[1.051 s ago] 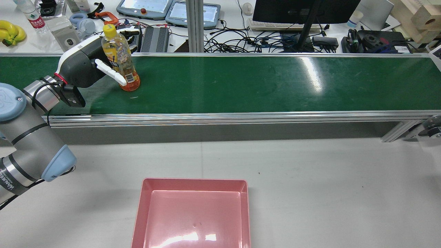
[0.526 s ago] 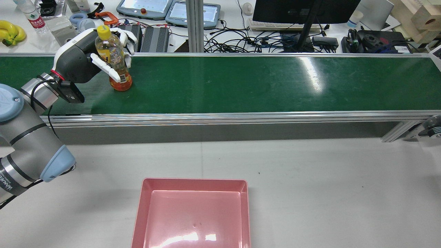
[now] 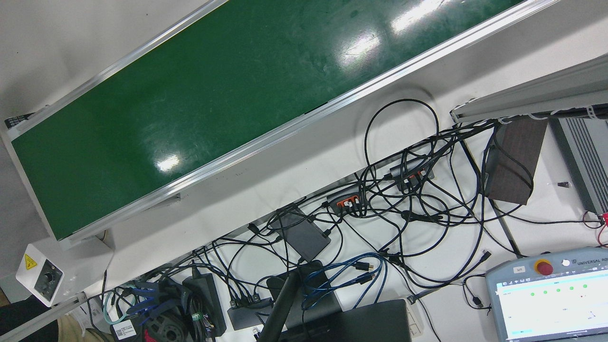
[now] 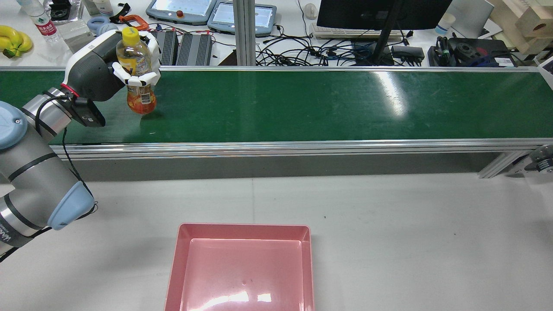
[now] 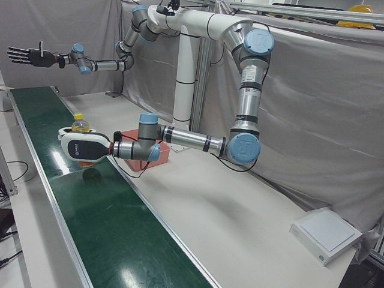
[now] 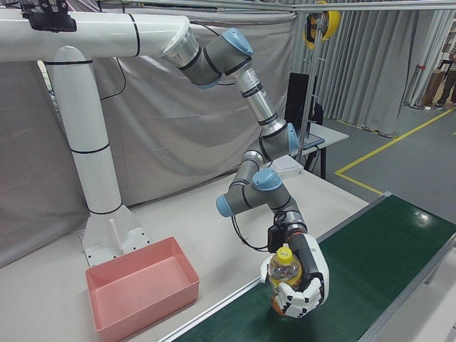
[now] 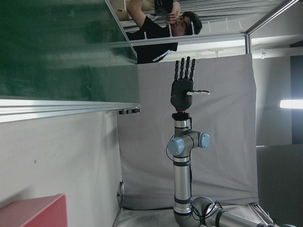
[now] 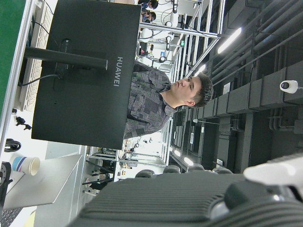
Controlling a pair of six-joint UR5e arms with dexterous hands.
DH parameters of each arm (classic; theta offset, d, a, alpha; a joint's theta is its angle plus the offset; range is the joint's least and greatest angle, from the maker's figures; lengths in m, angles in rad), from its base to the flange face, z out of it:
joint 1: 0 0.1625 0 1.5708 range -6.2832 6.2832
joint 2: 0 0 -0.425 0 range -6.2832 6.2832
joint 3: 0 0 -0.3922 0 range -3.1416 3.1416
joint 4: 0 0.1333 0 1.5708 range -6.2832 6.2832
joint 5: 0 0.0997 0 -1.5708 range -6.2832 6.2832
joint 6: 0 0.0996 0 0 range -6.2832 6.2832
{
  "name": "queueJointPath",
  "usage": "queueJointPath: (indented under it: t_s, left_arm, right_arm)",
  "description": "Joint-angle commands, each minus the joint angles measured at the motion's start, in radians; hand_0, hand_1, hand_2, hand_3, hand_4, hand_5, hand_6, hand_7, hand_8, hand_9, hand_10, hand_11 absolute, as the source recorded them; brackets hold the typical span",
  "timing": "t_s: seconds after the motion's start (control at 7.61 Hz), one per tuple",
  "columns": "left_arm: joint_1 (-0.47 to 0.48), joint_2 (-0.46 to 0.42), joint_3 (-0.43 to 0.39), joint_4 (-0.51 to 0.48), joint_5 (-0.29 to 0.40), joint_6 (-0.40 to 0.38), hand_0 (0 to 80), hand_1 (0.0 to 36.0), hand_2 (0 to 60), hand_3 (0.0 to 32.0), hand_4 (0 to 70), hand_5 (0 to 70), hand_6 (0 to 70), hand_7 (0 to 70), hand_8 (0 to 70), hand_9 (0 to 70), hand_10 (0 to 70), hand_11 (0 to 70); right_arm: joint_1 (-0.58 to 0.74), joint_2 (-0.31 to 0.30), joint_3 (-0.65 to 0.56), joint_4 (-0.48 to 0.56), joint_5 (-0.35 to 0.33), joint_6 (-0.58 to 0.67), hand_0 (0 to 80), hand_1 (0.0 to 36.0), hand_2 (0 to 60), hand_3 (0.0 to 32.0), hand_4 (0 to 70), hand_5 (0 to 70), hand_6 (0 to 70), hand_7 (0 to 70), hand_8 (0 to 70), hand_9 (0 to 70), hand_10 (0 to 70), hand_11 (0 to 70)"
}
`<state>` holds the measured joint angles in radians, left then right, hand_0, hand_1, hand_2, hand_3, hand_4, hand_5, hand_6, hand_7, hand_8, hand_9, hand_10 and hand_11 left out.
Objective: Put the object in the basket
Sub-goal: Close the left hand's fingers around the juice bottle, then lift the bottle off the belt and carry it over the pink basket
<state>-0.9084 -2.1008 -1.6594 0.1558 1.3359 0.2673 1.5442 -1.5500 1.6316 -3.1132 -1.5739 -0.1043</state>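
Front view: green belt [image 3: 199, 109] runs diagonally, bare; below it a desk [image 3: 294, 175] with tangled cables [image 3: 403, 209] and a pendant [image 3: 551, 294] at lower right. No arm, no bottle here.

Rear view: left hand [image 4: 97, 71] at the belt's left end, fingers [image 4: 138, 80] wrapped round the bottle [image 4: 136, 71]. Bottle has yellow cap, orange liquid, roughly upright; its base looks just off the belt, shadow beneath. Pink basket [image 4: 242, 268] sits on the desk [image 4: 389, 224] on the near side of the belt, well apart from the bottle, nothing in it. Monitor [image 4: 380, 13] and bananas [image 4: 13, 41] on the far desk behind the belt. Right hand itself not seen in this view.

Left-front view: left hand [image 5: 81, 146] grips the bottle [image 5: 81, 125] above the belt [image 5: 90, 210], only cap and shoulder show over the hand. Basket [image 5: 162, 151] mostly hidden behind the forearm. Right hand [image 5: 27, 56] far off at upper left, raised, fingers spread, holding nothing.

Right-front view: left hand [image 6: 299, 285] closed on the bottle [image 6: 285, 274], white fingers across its lower half. Basket [image 6: 142, 285] on the desk to the left, empty.

Left hand view: right hand [image 7: 183, 82] upright, open, fingers straight. Belt [image 7: 57, 47] at upper left, basket corner [image 7: 33, 210] at lower left. A person [image 7: 161, 28] at top.

Right hand view: monitor [image 8: 80, 71], a person [image 8: 165, 99] behind it, dark hand body in the foreground.
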Motion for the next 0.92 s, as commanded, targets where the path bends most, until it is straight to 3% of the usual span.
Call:
queueJointPath:
  t_s: [0.0,0.26,0.53,0.79]
  left_arm:
    - [0.003,0.005,-0.089,0.083,0.012,0.000,65.5,19.1,60.0,0.0,70.0,70.0,70.0,70.0,70.0,70.0,70.0,70.0]
    - [0.023,0.011,-0.182,0.135,0.058,0.006,66.1,20.0,60.0,0.0,70.0,70.0,70.0,70.0,70.0,70.0,70.0,70.0]
    - [0.092,0.053,-0.287,0.165,0.058,0.016,65.7,20.0,60.0,0.0,70.0,70.0,70.0,70.0,70.0,70.0,70.0,70.0]
    - [0.173,0.087,-0.344,0.165,0.066,0.058,67.7,18.1,60.0,0.0,70.0,70.0,70.0,70.0,70.0,70.0,70.0,70.0]
  right_arm:
    - [0.001,0.001,0.001,0.001,0.000,0.000,0.0,0.0,0.0,0.0,0.0,0.0,0.0,0.0,0.0,0.0,0.0,0.0]
    - [0.001,-0.001,-0.001,0.001,0.000,-0.002,0.0,0.0,0.0,0.0,0.0,0.0,0.0,0.0,0.0,0.0,0.0,0.0]
    - [0.001,0.001,0.001,0.001,0.000,0.000,0.0,0.0,0.0,0.0,0.0,0.0,0.0,0.0,0.0,0.0,0.0,0.0]
    - [0.001,0.001,-0.001,0.001,0.000,0.000,0.0,0.0,0.0,0.0,0.0,0.0,0.0,0.0,0.0,0.0,0.0,0.0]
